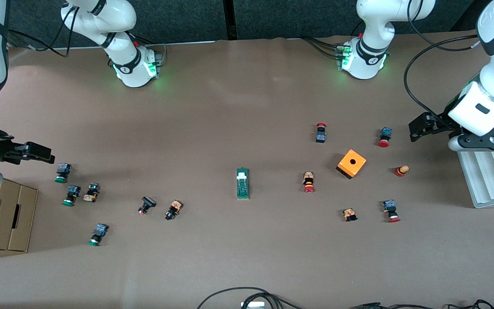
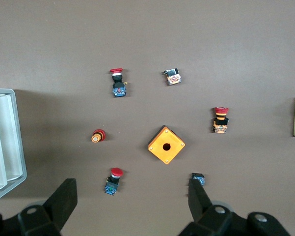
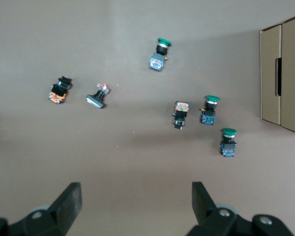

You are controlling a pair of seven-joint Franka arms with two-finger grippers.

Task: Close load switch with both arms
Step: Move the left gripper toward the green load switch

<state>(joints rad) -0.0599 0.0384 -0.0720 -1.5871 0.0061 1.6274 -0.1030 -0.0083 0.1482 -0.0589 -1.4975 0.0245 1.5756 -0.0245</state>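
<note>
Left gripper [image 2: 130, 206], fingers apart and empty, hangs over red-capped push-buttons [image 1: 384, 137] by the orange cube [image 1: 351, 163]. Right gripper [image 3: 136, 209], also apart, waits above green-capped push-buttons [image 1: 62, 172]. The load switch [image 1: 242, 183] lies mid-table between both clusters, unobstructed.

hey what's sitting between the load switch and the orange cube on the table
One red-capped push-button lies on its side between the load switch and the orange cube; otherwise bare tabletop. The front view shows this best.
</note>
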